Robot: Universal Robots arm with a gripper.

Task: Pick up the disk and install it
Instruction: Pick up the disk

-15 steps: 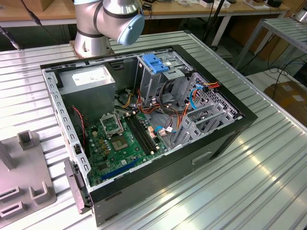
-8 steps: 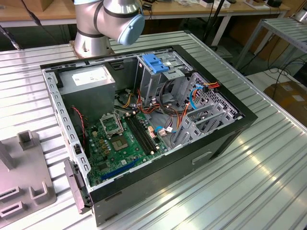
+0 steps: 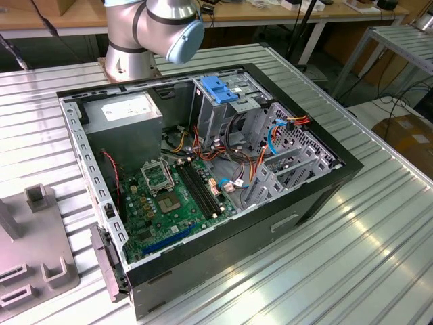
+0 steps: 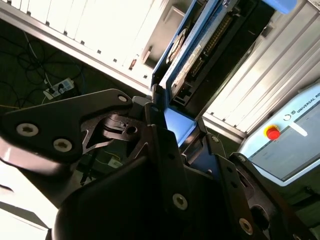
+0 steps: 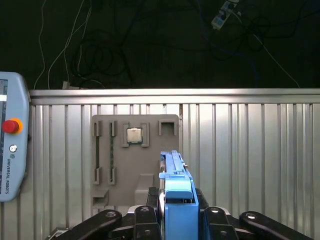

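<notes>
The disk (image 5: 177, 192) stands edge-on in its bright blue side-rail frame, and my gripper (image 5: 177, 210) is shut on it, a black finger (image 5: 145, 212) on either side. In the second wrist view the disk (image 4: 197, 50) runs away from the gripper (image 4: 167, 122), its metal body and connector edge showing inside the blue frame. It hangs above the ribbed metal table (image 5: 250, 150), off any surface. In the exterior view the open computer case (image 3: 318, 196) lies on the table, with a tall metal drive cage (image 3: 210, 112) topped by a blue plastic bracket (image 3: 220, 90).
A grey holder plate (image 5: 150, 150) carrying a small square chip (image 5: 134, 135) lies on the table below the disk. A teach pendant (image 5: 10, 140) with a red button rests at the table's edge. The arm's base (image 3: 125, 40) stands behind the case, which is full of cables.
</notes>
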